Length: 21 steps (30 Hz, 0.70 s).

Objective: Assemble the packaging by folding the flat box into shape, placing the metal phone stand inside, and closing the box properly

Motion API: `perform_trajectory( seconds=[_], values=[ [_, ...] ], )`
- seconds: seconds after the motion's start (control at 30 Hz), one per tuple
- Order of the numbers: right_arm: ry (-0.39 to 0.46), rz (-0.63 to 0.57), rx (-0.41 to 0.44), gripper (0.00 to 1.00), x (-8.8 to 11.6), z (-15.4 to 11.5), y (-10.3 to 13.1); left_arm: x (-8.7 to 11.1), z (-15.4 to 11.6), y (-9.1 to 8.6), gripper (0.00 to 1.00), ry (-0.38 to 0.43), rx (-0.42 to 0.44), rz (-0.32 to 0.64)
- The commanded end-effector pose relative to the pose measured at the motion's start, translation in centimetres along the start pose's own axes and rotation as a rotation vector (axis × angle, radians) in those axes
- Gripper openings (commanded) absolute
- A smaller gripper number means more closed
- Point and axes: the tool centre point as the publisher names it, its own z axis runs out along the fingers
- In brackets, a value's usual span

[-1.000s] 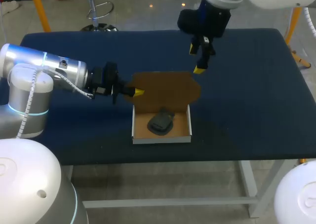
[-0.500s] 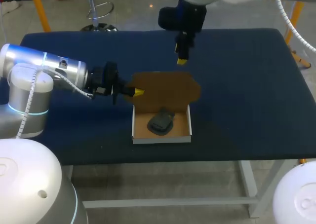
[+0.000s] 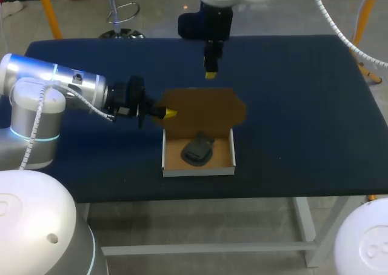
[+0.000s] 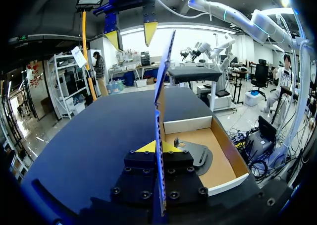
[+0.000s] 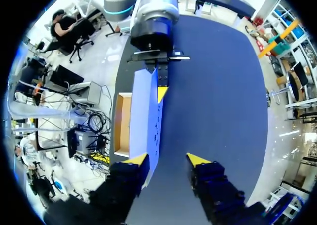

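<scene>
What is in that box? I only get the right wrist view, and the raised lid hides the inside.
Observer: The head view shows a dark phone stand lying in the open tray of the box.
Operator: Is my gripper touching the lid?
Observer: No. In the left wrist view the right gripper hangs open, above and beyond the top edge of the lid, with a gap between them. Only the left gripper is shut on it.

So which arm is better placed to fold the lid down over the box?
Probably right: the right gripper hangs open behind the upright lid's top edge, free to push. The left gripper is shut on the lid's side.
</scene>
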Motion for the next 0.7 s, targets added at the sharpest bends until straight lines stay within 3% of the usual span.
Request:
perform_trajectory(
  seconds=[0.03,0.7],
  values=[
    [0.021,-0.007,0.046,0.51,-0.4,0.4,0.7,0.0,0.0,0.1,0.0,0.0,0.0,0.001],
    [0.031,-0.046,0.033,0.49,2.6,2.0,1.3,0.0,0.0,0.1,0.0,0.0,0.0,0.001]
  ],
)
